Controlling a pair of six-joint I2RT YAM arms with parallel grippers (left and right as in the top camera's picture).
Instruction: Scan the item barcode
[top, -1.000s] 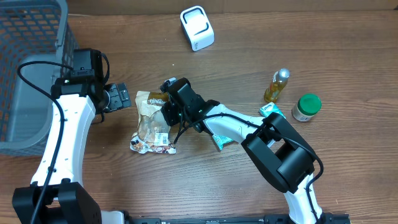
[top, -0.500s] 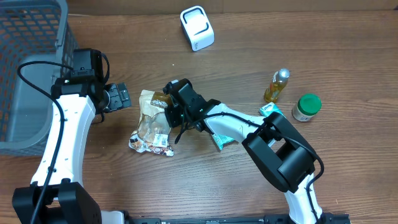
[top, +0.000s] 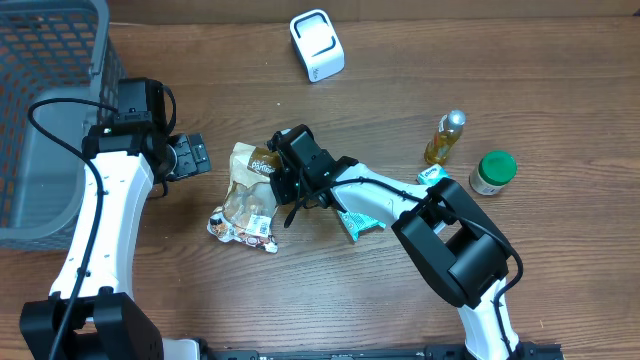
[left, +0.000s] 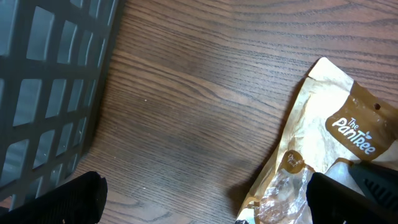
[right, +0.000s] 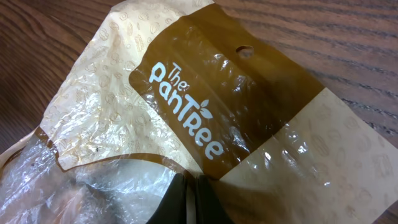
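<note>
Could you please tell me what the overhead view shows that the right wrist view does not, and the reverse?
Only overhead: the white scanner, grey basket, bottle, green-lidded jar and open left gripper. Only right wrist: the bag's hang hole. Both: the snack bag pinched by the shut right gripper.

A brown wood-grain table (top: 560, 80) fills the view, a grey mesh basket (top: 50, 45) at its left.

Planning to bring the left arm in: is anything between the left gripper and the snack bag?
Nothing: only bare wooden table lies between the left gripper and the snack bag, in the overhead and left wrist views.
</note>
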